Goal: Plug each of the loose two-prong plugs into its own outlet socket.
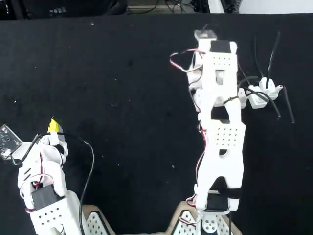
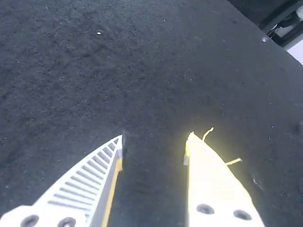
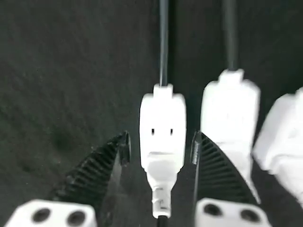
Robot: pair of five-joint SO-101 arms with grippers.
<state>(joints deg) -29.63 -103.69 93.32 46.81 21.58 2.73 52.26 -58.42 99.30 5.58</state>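
A white two-slot outlet socket with a black cord lies on the black table between the black fingers of my right gripper [image 3: 160, 139]. The jaws are open, with a small gap on each side of the socket. Beside it lie a second white socket body [image 3: 230, 109] on its own black cord and another white piece [image 3: 284, 137]. In the high view this white cluster [image 1: 264, 92] sits at the right, next to the stretched right arm [image 1: 220, 98]. My left gripper [image 2: 154, 142] is open over bare table; its yellow fingertip [image 1: 53, 126] is at the lower left.
Thin black cords [image 1: 274, 49] run from the white cluster toward the table's far edge, and one [image 1: 288, 107] lies to its right. The black mat [image 1: 122, 73] spreads between the two arms. A black cable [image 1: 90, 161] loops by the left arm.
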